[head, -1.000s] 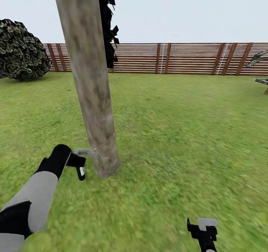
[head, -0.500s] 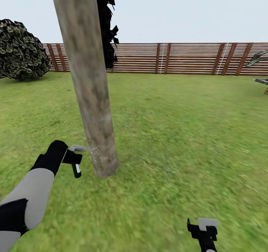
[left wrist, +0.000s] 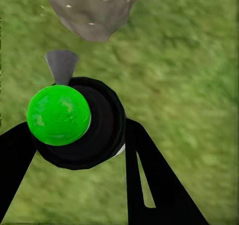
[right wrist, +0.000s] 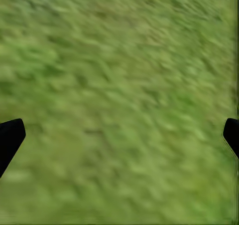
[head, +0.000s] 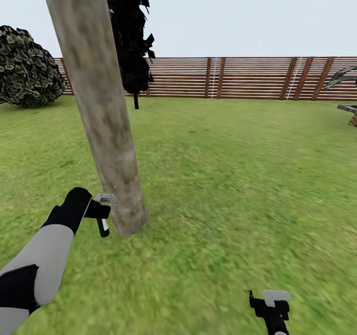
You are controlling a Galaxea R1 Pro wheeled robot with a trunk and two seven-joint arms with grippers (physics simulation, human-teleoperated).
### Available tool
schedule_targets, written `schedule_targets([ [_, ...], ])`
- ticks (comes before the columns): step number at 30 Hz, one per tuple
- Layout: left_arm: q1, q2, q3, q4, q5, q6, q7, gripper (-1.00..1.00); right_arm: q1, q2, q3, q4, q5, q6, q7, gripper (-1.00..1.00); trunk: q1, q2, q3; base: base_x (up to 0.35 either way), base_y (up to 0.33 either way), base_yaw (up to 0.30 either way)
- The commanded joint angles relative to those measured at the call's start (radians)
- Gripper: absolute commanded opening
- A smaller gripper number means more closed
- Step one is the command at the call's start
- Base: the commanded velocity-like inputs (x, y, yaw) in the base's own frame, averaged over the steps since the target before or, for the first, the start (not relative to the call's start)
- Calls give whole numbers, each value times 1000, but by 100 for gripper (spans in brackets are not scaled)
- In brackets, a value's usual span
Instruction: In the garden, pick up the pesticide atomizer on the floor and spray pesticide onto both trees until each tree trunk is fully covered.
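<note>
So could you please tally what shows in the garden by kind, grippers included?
Thick bare trunk: 1
Dark columnar tree: 1
Round bush: 1
Palm: 1
Fence: 1
Atomizer: 1
Grippers: 2, left and right
Total: 8

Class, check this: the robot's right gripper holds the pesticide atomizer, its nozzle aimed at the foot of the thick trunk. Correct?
Not quite: the left gripper holds the pesticide atomizer, as the head view shows. The right gripper hangs empty over the lawn. The nozzle does point at the trunk.
</note>
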Motion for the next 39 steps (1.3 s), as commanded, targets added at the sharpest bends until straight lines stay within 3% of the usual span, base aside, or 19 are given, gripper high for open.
schedule_targets([
  [1, 1, 8, 4, -1, -8, 3, -8, -100, -1, 1, -7, 1, 11, -3, -2, 100, 0, 0, -1, 0, -276, 0],
  [3, 3, 42, 4, 1, -8, 1, -7, -100, -1, 1, -7, 1, 11, -3, -2, 100, 0, 0, -1, 0, -276, 0],
  [6, 4, 61, 2, 2, -7, 1, -7, -100, -1, 1, -7, 1, 11, -3, -2, 100, 0, 0, -1, 0, -276, 0],
  [16, 26, 62, 8, 13, -7, -2, -5, -100, -1, 1, -7, 1, 11, -3, -2, 100, 0, 0, -1, -61, -277, 37],
  [24, 80, 65, 57, 13, -7, -14, 2, -100, -1, 1, -7, 1, 11, -3, -2, 100, 0, 0, -1, 72, -254, 265],
  [28, 88, 54, 63, 15, -4, -36, 41, -100, -1, 1, -7, 1, 11, -3, -2, 100, 0, 0, -1, 237, -179, 214],
  [33, 90, 31, 63, 16, -1, -59, 49, -100, -1, 1, -7, 1, 11, -3, -2, 100, 0, 0, -1, 207, -198, 29],
  [39, 90, 24, 64, 15, 0, -61, 52, -100, -1, 1, -7, 1, 11, -3, -2, 100, 0, 0, -1, 28, -267, 1],
])
